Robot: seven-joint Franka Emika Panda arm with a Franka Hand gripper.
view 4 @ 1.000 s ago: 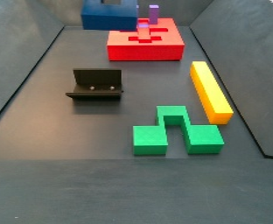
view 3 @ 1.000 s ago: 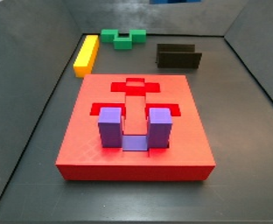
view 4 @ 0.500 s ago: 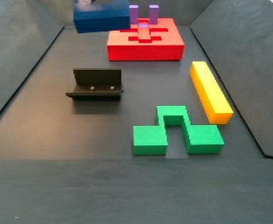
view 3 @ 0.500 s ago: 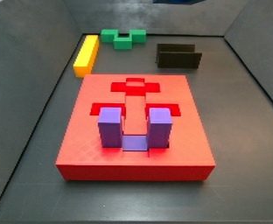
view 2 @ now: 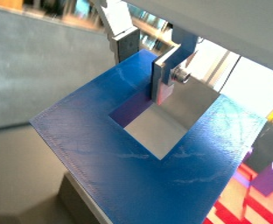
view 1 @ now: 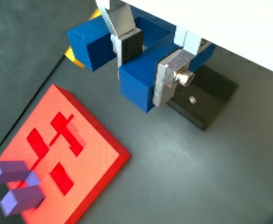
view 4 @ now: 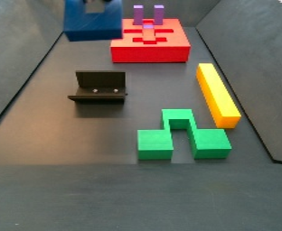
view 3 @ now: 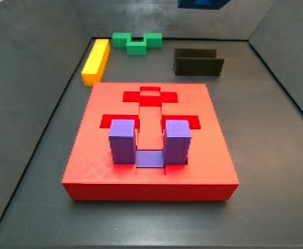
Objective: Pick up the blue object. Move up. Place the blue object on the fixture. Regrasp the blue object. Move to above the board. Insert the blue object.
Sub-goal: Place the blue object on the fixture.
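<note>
Jaws of the gripper [view 1: 153, 54] are clamped on the blue object [view 1: 136, 63], holding it in the air above the grey tabletop [view 4: 95, 153]. In a side view the blue object [view 4: 90, 18] hangs high at the far end, beside the board [view 4: 151, 44] and clear of it. In a wrist view its square notch [view 2: 163, 122] sits just below the silver fingers [view 2: 170, 70].

A purple U-shaped block [view 3: 149, 143] stands in the board [view 3: 149, 146], prongs up. The fixture [view 4: 98, 87] stands on the tabletop, well apart from the board. A yellow bar [view 4: 217, 93] lies along one side, and a green notched block [view 4: 183, 134] lies near it. Nothing stands between the fixture and the held piece.
</note>
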